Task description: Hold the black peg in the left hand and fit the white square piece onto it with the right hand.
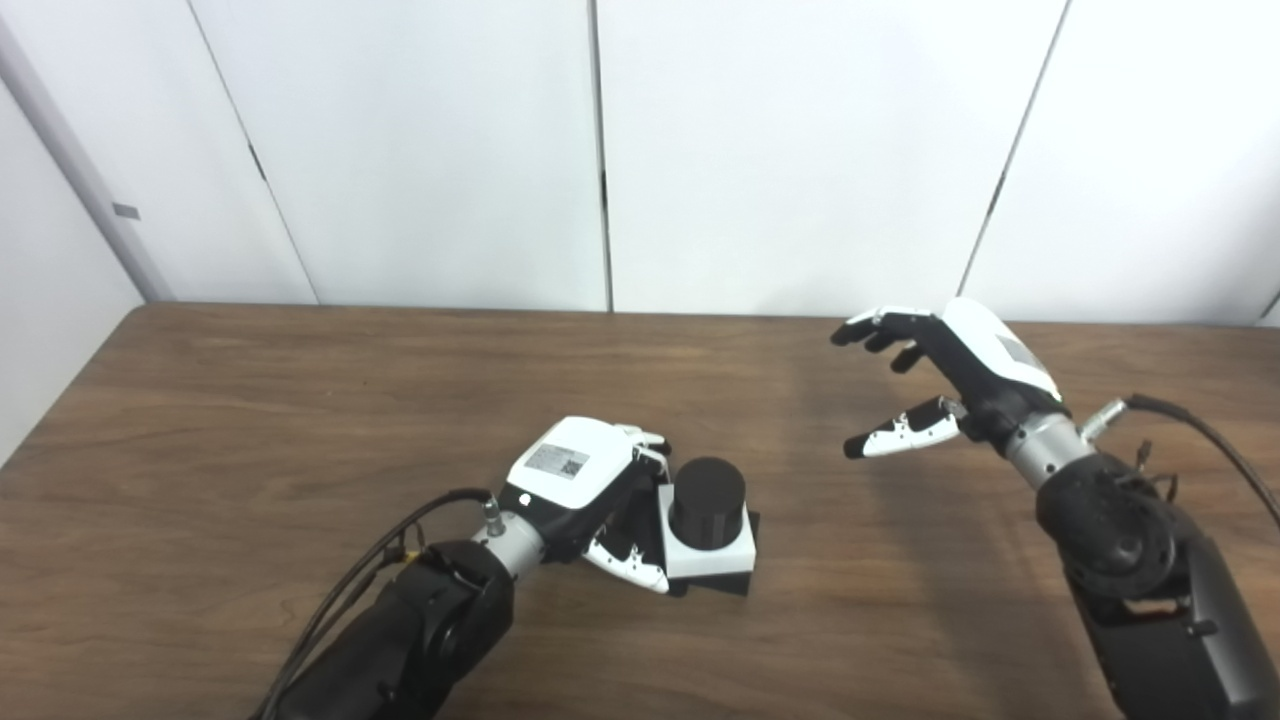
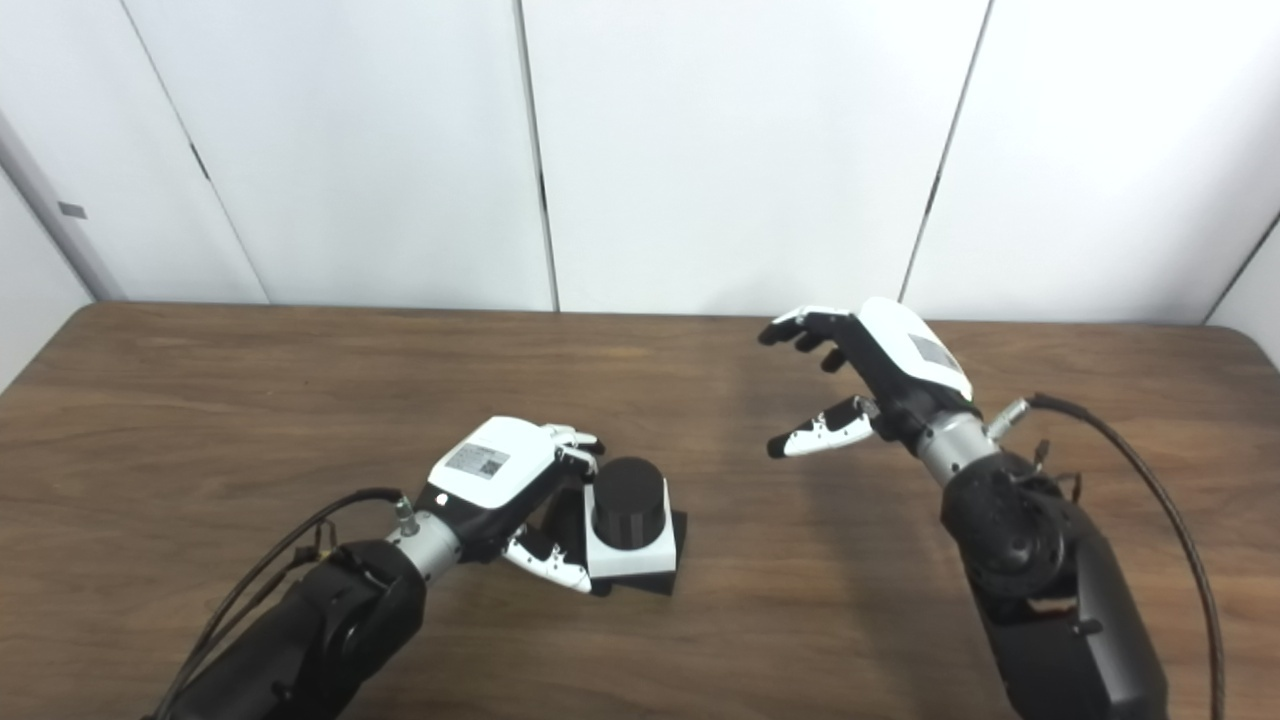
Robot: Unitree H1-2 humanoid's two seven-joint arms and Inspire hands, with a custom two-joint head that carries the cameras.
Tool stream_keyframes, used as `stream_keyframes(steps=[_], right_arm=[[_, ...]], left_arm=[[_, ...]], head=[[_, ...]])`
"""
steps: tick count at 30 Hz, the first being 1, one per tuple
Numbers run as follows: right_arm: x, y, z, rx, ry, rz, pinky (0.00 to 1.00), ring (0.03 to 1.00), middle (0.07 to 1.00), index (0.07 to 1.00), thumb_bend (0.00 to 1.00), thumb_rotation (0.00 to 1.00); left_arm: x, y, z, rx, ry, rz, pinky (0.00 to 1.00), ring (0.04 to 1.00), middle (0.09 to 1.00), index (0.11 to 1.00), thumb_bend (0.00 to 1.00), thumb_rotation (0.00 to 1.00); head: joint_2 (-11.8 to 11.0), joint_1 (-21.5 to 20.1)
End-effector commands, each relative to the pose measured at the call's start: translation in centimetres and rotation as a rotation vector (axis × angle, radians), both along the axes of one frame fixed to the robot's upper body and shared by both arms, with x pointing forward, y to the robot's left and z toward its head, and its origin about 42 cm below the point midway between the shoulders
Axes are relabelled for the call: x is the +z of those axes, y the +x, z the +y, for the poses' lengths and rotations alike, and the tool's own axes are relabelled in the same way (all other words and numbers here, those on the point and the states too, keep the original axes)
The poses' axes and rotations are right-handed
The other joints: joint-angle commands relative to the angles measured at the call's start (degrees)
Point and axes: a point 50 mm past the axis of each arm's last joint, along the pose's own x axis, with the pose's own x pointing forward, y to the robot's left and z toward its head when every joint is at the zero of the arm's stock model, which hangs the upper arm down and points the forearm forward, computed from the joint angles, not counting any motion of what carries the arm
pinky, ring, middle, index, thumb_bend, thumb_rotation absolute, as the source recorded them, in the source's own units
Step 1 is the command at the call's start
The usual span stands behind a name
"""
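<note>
The left hand (image 1: 580, 485) rests low on the wooden table (image 1: 250, 420), palm side turned toward the assembly beside it. Its fingers (image 1: 645, 440) curl over the far side of the black base and its thumb (image 1: 630, 568) lies along the near side, so the hand is closed around the base of the black peg (image 1: 707, 498). The peg is a short, upright black cylinder rising from a flat black base plate. The white square piece (image 1: 712, 555) sits around the peg, lying on the base plate and slightly rotated relative to it, so that black corners of the plate show past its edges.

The right hand (image 1: 945, 375) is raised above the table, well apart from the peg and to its right. Its fingers (image 1: 870, 330) are spread and bent forward, the thumb (image 1: 895, 432) extended below them, and it holds nothing. Both dark forearms enter from the bottom edge, each trailing a black cable (image 1: 1200, 430). White wall panels (image 1: 800, 150) stand behind the table.
</note>
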Motion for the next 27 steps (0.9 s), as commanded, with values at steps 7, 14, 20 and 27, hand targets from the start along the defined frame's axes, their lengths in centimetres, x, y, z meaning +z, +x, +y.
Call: stream_keyframes(steps=[7, 14, 20, 27], right_arm=[[0.6, -0.2, 0.5, -0.013, 0.069, -0.133, 0.58, 0.686, 0.715, 0.693, 0.67, 0.11], [0.0, -0.4, 0.9, -0.021, 0.077, -0.140, 0.57, 0.680, 0.714, 0.688, 0.68, 0.10], [0.2, -0.4, 1.0, -0.026, 0.073, -0.136, 0.56, 0.675, 0.713, 0.689, 0.70, 0.11], [0.5, -0.2, 1.1, -0.025, 0.071, -0.127, 0.58, 0.688, 0.723, 0.690, 0.70, 0.10]], left_arm=[[-3.1, -1.0, 1.0, 0.004, 0.063, 0.093, 0.77, 0.864, 0.848, 0.673, 0.88, 0.23], [-3.0, -0.6, 1.5, 0.024, 0.059, 0.083, 0.76, 0.868, 0.871, 0.757, 0.97, 0.33], [-2.8, -0.5, 1.7, 0.024, 0.047, 0.077, 0.75, 0.868, 0.869, 0.730, 0.98, 0.30], [-2.7, -0.5, 1.7, 0.026, 0.038, 0.073, 0.76, 0.862, 0.865, 0.716, 0.99, 0.27]], head=[[0.1, -0.4], [0.1, -0.6], [0.1, -0.6], [0.3, -0.6]])
